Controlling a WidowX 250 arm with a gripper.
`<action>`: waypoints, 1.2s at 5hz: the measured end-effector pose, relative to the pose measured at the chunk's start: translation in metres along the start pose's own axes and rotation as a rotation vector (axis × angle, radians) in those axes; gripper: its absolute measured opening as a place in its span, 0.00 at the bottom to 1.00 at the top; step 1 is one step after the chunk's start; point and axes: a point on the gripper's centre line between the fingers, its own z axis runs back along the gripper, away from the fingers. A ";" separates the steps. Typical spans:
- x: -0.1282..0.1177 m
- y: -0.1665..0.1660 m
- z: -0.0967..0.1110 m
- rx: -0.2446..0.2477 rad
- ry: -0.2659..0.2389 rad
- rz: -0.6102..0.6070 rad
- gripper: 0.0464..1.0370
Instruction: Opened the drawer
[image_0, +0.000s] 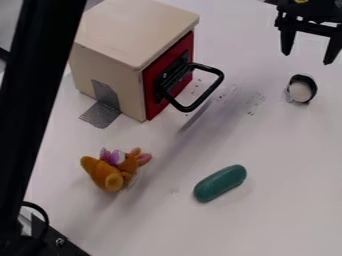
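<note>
The black gripper (307, 47) hangs at the top right, its two fingers apart and pointing down with nothing between them. To its left stands a wooden box with a red drawer front (149, 86). A black loop handle (212, 89) sticks out from that front toward the right. The red front sits flush against the box, so the drawer looks closed. A wide stretch of table separates the gripper from the handle.
An orange plush toy (110, 172) lies below the box. A green oblong object (220, 183) rests at lower centre, and a small black-rimmed round item (301, 89) lies below the gripper. Grey tape (104, 111) joins the box to the white table (280, 215). A black post (33, 100) crosses the left side.
</note>
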 end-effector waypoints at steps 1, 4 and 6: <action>-0.009 0.002 -0.020 0.017 0.051 0.000 0.96; -0.054 0.037 0.004 0.078 0.050 -0.084 0.96; -0.073 0.069 0.002 0.135 0.086 -0.112 0.96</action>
